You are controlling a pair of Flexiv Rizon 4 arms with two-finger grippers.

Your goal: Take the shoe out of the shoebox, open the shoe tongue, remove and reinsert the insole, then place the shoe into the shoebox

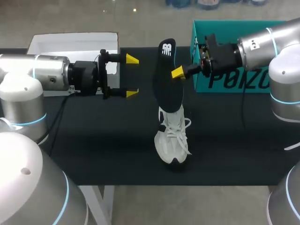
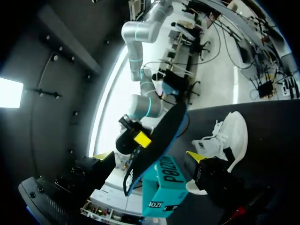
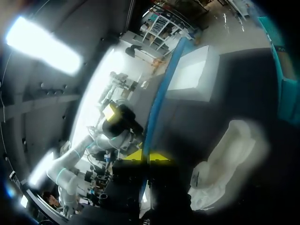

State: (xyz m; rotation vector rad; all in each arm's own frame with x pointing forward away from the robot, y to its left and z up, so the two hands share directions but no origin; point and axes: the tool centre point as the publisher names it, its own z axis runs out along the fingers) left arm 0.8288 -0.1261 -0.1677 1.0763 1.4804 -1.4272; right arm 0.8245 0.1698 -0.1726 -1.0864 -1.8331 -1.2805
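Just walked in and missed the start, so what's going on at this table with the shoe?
The right end effector is shut on the black insole, holding it above the white shoe, with its lower end at the shoe's opening. The shoe lies on the table. The left end effector is open beside the insole, touching nothing. The teal shoebox sits behind.

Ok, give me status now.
Left tool open, empty. Right tool shut on insole, its lower end at the shoe. Left tool near insole, not touching.

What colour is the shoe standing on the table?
The shoe is white, laces too, with a dark patch at its toe. The head view shows it best.
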